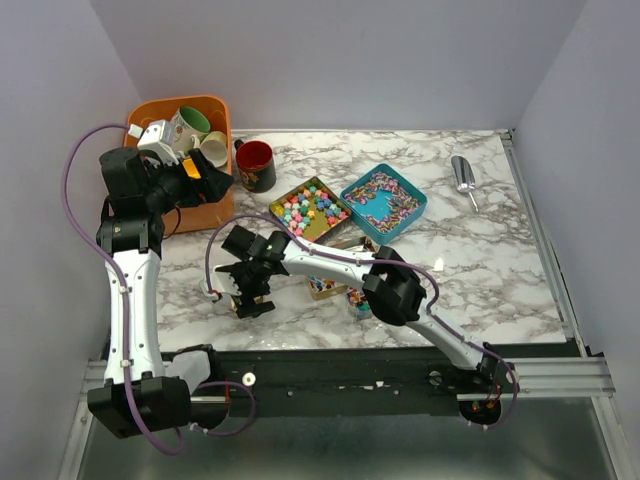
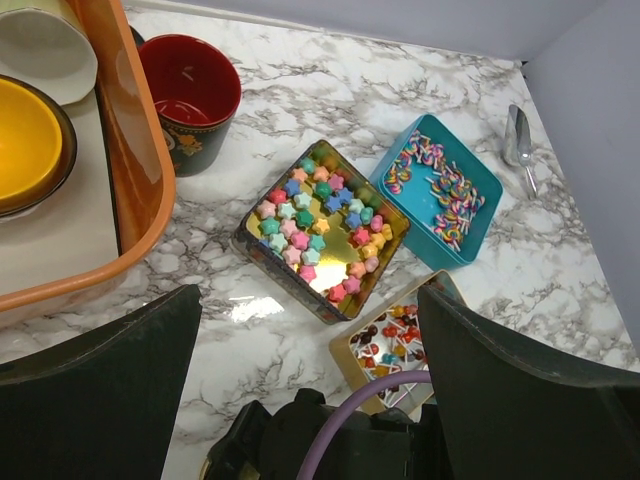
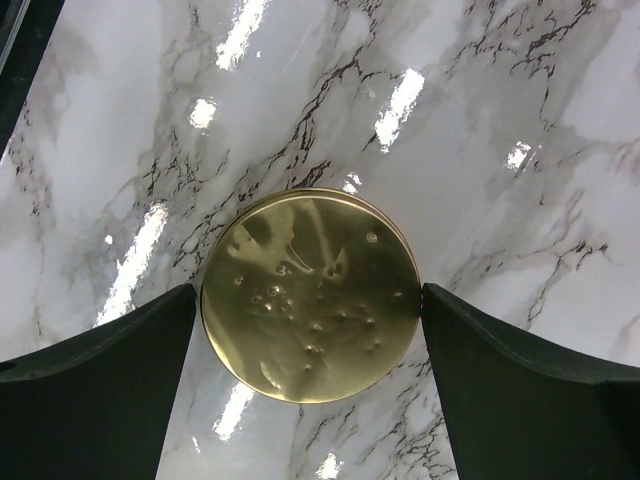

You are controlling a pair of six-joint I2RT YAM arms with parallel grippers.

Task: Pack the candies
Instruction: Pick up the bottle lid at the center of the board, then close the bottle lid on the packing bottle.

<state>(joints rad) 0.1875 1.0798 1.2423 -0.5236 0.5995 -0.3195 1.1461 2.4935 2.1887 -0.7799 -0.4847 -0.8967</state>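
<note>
Marble tabletop [image 1: 480, 270], grey walls [image 1: 350, 60]: L gripper [image 2: 310, 310] spread wide & empty, R gripper [image 3: 310, 300] wide astride gold lid [image 3: 300, 255].

L end effector [image 1: 222, 182] & R end effector [image 1: 252, 300]: both wide open, R low.

White arms [image 1: 125, 295], black joints [image 1: 395, 287] (purple cables [image 1: 68, 170] looped alongside).
</note>
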